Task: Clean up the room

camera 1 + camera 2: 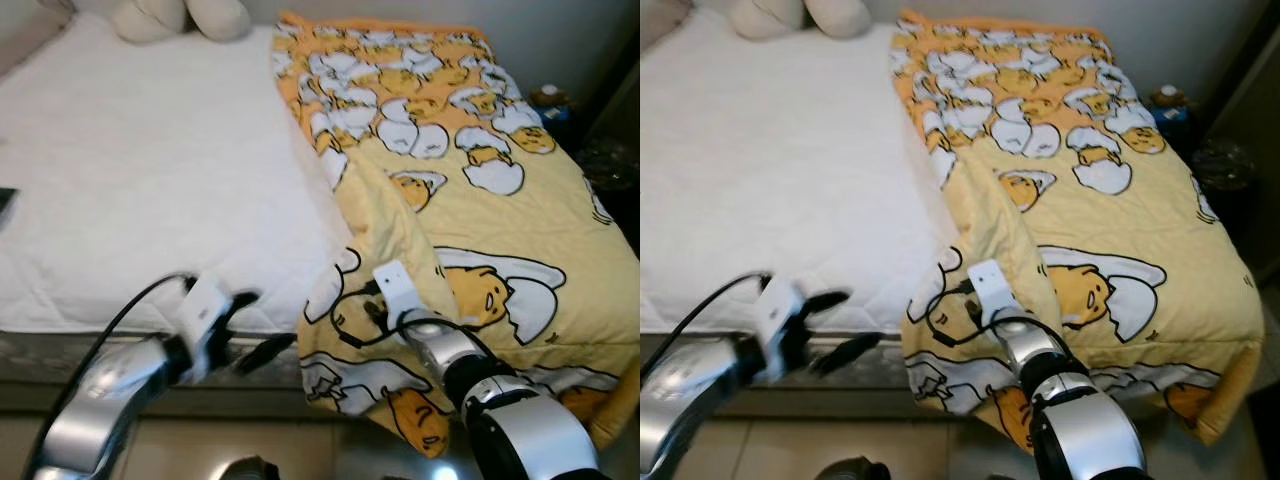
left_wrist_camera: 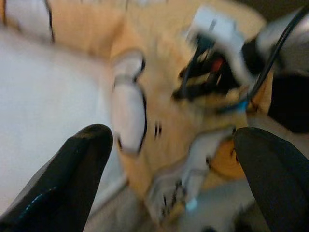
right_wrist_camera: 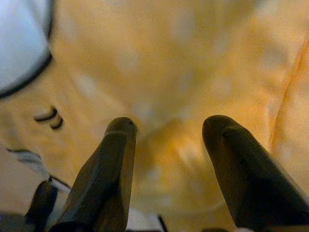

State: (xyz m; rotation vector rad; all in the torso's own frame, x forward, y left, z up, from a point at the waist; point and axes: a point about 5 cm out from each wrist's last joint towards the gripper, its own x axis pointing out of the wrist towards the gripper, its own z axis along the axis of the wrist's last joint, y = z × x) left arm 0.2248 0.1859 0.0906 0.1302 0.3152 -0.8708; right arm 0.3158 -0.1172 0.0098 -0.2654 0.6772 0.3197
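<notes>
Yellow blanket (image 1: pixel 470 200) with egg-cartoon print covers the right half of the bed (image 1: pixel 150 180), its near corner folded over and hanging off the foot edge. No readable writing on it. Right claw (image 3: pixel 166 150): fingers apart, pressed into the blanket fabric at that folded corner. Left claw (image 1: pixel 255 325): fingers spread, hovering at the mattress foot edge, just beside the blanket's hanging corner. Plush toys (image 1: pixel 180 18) at the head.

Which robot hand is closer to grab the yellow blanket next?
The right hand. Its open fingers are pressed up against the yellow blanket at the folded corner, while the left hand hangs open beside the white mattress, off the blanket.
</notes>
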